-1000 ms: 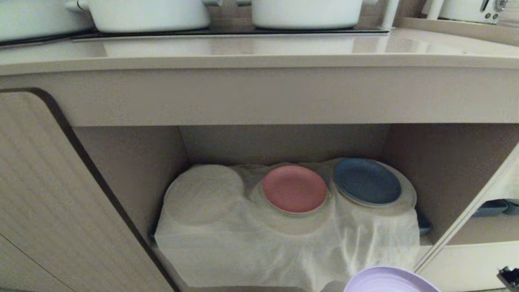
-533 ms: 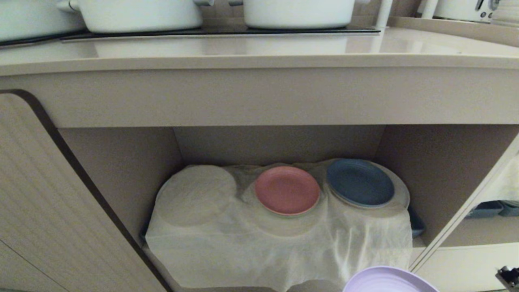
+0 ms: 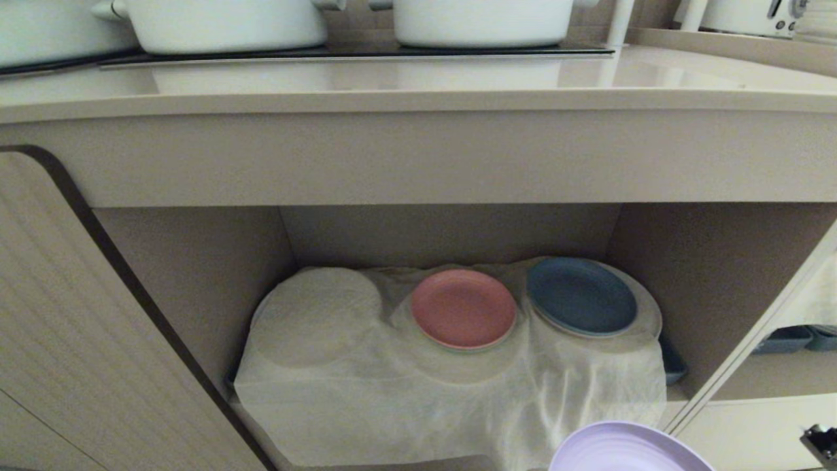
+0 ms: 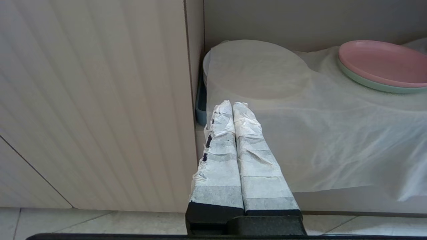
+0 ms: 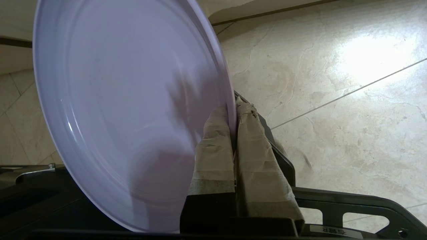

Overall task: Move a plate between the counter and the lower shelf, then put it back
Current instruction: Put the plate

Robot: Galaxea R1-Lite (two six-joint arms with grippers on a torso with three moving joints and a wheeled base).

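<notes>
Right wrist view, right hand [image 5: 234, 110] clamping lilac plate [image 5: 126, 110] rim, above marbled floor tiles [image 5: 333, 83]

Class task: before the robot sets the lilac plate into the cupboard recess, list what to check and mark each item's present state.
1. Right gripper shut on the lilac plate rim: ok.
2. Left gripper shut, parked outside the lower shelf: ok.
3. Bare white cloth in front of the pink plate and blue plate: ok.
4. Plate level: not ok, tilted.
5. Cloth lying flat: not ok, wrinkled.
</notes>
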